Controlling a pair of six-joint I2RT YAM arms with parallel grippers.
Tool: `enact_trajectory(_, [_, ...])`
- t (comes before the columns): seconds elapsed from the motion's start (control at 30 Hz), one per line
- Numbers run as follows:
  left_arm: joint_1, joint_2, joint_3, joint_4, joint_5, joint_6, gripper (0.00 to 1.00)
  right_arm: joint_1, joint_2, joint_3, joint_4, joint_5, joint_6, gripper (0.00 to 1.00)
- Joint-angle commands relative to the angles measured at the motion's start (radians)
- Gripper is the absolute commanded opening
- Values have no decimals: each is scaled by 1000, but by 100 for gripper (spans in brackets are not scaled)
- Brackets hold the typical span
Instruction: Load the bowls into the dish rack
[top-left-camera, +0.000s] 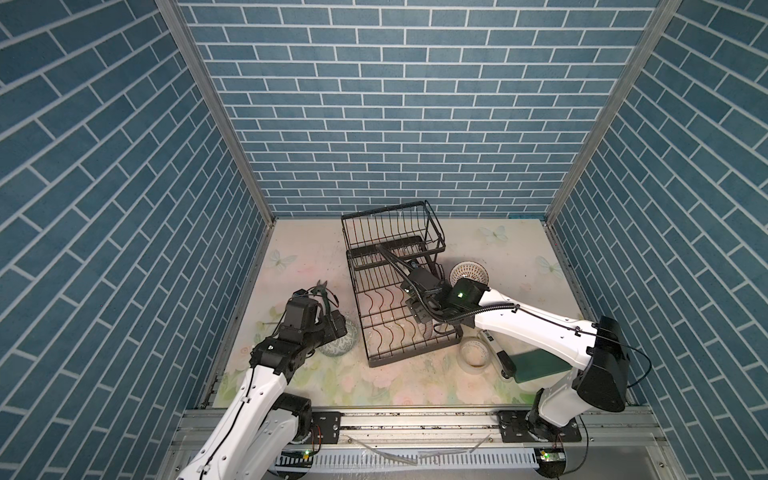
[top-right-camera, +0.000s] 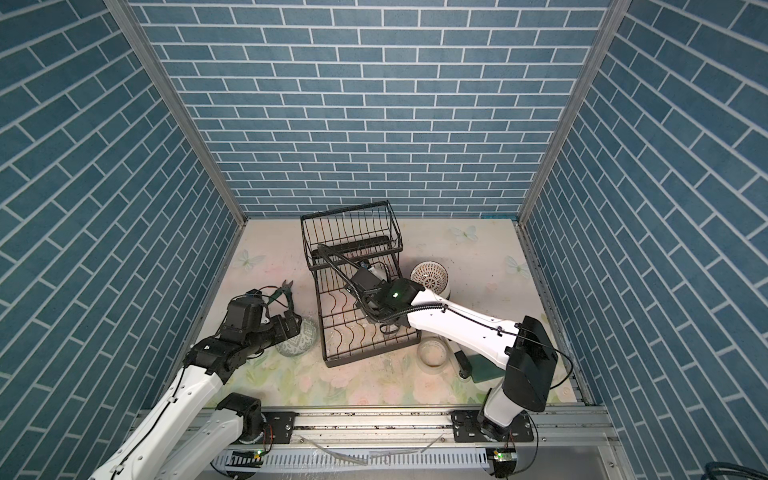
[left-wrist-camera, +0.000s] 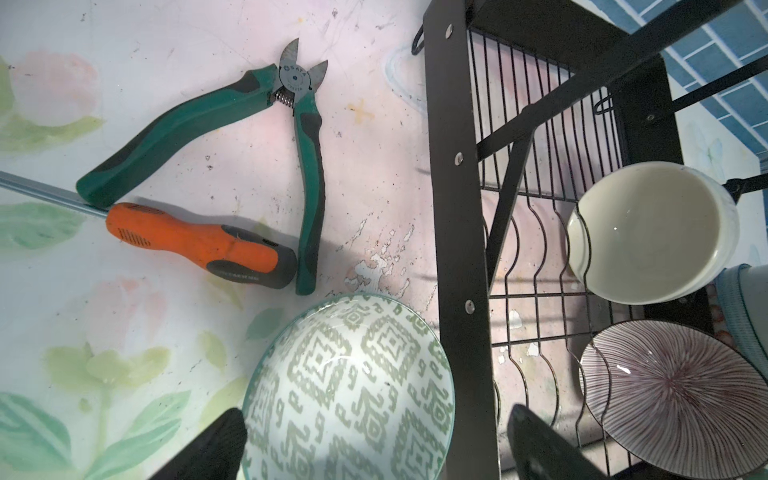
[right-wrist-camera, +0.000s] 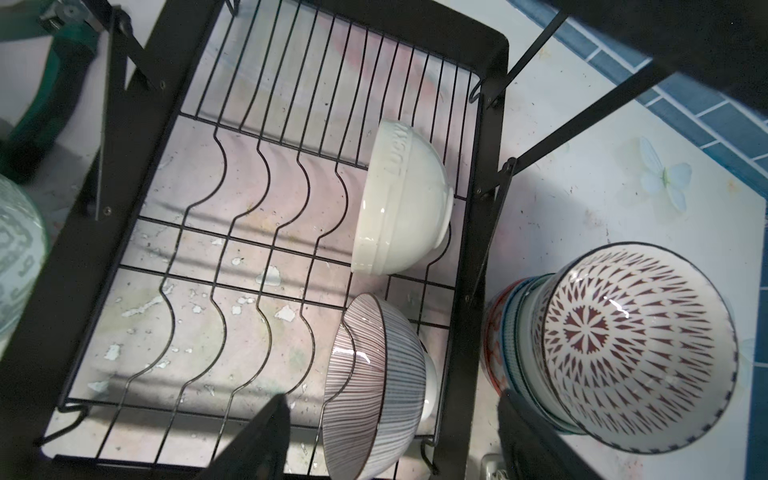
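While the left gripper (left-wrist-camera: 376, 415) hangs wide open over the green-patterned bowl (left-wrist-camera: 349, 395), that bowl sits upright on the floral table (top-left-camera: 511, 291) near its left edge, just beside the dish rack (top-left-camera: 390, 224). One finger (left-wrist-camera: 220, 440) is at the bowl's rim; the other shows over the rack's frame.

From where I stand the black wire rack fills the middle of the table, its raised basket toward the back edge. Two bowls stand on edge among the curved dividers of its lower tray, along its right side: a cream bowl (right-wrist-camera: 403, 199) and, nearer the front, a brown-striped bowl (right-wrist-camera: 374, 382). The right gripper (right-wrist-camera: 394, 399) is spread open either side of the striped one, with a gap showing at each finger.

Just right of the rack, a lattice-patterned bowl (right-wrist-camera: 640, 353) tops a stack, a blue-and-orange bowl (right-wrist-camera: 498, 332) beneath it.

Green side cutters (left-wrist-camera: 208, 124) and an orange screwdriver (left-wrist-camera: 195, 241) lie together by the left edge. A tape ring (top-left-camera: 473, 353) rests off the rack's front right corner.
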Motion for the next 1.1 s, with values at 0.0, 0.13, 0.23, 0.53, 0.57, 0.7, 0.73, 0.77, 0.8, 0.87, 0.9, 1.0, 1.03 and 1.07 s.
enact_trajectory(0.0, [5,9,26,-31,-11,7,99,-13,-59,-48,44,-12,59,79])
enact_trajectory(0.13, [5,10,31,-22,6,7,99,-31,-113,-89,63,-2,71,78])
enact_trajectory(0.23, [5,8,45,-17,31,5,99,-57,-155,-123,73,-8,94,78])
enact_trajectory(0.53, [-8,4,105,-5,102,0,99,-155,-222,-181,64,-79,143,78])
enact_trajectory(0.57, [-10,5,109,1,108,-3,99,-163,-226,-184,60,-79,149,78])
enact_trajectory(0.7, [-22,8,116,26,127,-17,99,-194,-234,-190,41,-80,165,78])
enact_trajectory(0.73, [-28,10,119,32,128,-19,99,-198,-236,-193,37,-80,167,78])
enact_trajectory(0.77, [-37,13,122,37,127,-21,99,-204,-237,-195,33,-79,168,78])
enact_trajectory(0.8, [-48,18,126,41,123,-21,99,-210,-239,-195,28,-79,170,78])
enact_trajectory(0.87, [-79,31,130,41,105,-20,99,-219,-243,-200,21,-78,171,78])
enact_trajectory(0.9, [-98,39,149,43,92,-19,99,-223,-246,-201,19,-78,171,78])
enact_trajectory(1.0, [-160,68,177,63,65,-23,99,-234,-262,-211,12,-72,176,78])
enact_trajectory(1.03, [-181,79,184,73,56,-25,99,-237,-267,-214,10,-70,177,78])
enact_trajectory(1.07, [-206,95,192,83,45,-27,99,-242,-273,-218,9,-66,180,78])
